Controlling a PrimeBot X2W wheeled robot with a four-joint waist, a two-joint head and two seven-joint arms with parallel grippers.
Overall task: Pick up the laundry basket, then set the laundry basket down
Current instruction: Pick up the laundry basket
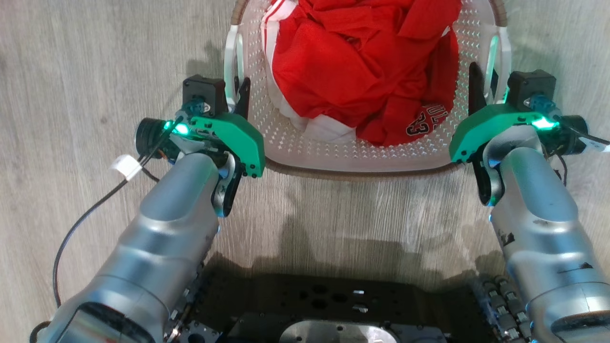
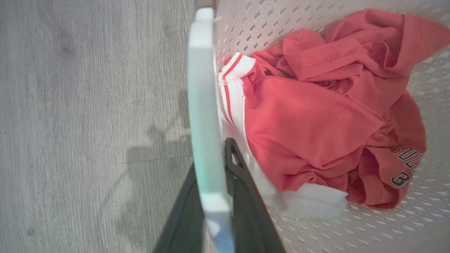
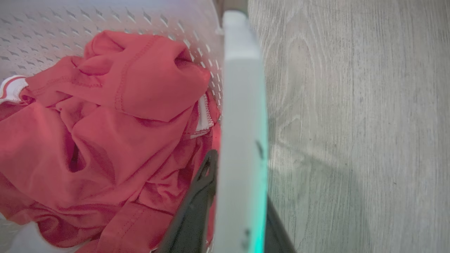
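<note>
Basket [image 1: 357, 152], holding a red jersey [image 1: 357, 62], sits dead centre ahead of you over the floor [image 1: 95, 57]; I can't tell whether it's resting or already off. Its side handles face outward, one per arm. The left end effector [image 1: 237, 95] looks clamped on the left handle [image 2: 204, 105] and the right end effector [image 1: 486, 90] on the right handle [image 3: 242, 123], so move both arms evenly or it tips.

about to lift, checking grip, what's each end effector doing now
left end effector: closed on the left handle of the laundry basket
right end effector: closed on the right handle of the laundry basket
</note>
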